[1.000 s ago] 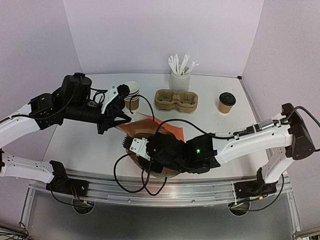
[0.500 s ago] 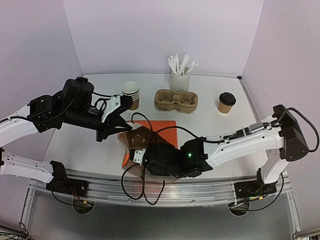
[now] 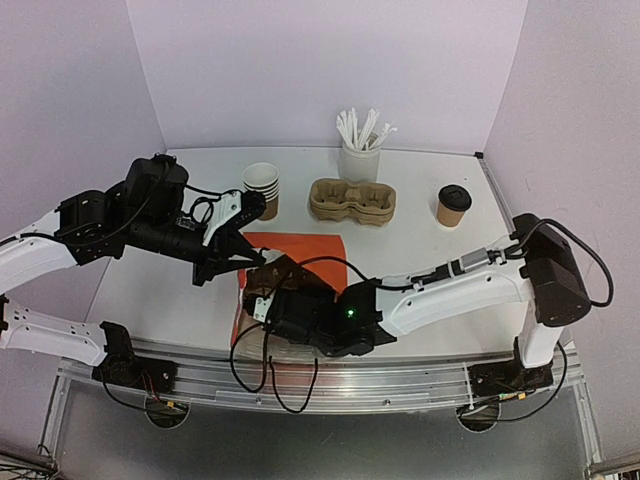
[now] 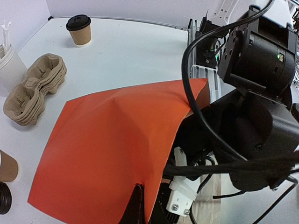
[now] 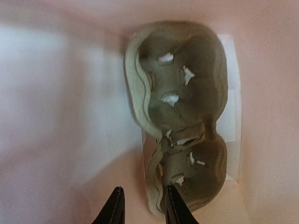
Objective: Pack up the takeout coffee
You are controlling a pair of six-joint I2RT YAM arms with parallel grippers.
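The takeout coffee (image 3: 453,205), a brown cup with a black dome lid, stands at the back right of the table; it also shows in the left wrist view (image 4: 79,29). My left gripper (image 3: 238,255) is shut on the edge of an orange paper bag (image 3: 300,250), holding its mouth up (image 4: 112,149). My right gripper (image 5: 142,205) is deep inside the bag, hidden from above. Its jaws straddle the near rim of a brown pulp cup carrier (image 5: 182,102) that lies against the bag's inner wall.
A stack of pulp carriers (image 3: 352,200) sits at the back middle, with a white cup of stirrers (image 3: 360,160) behind it. A stack of lidless brown cups (image 3: 262,188) stands back left. The right arm's body and cables (image 3: 330,315) crowd the bag's mouth near the front edge.
My right arm has pushed further left and deeper into the bag. The bag has shifted slightly to the left. My left gripper has kept hold of the bag's edge.
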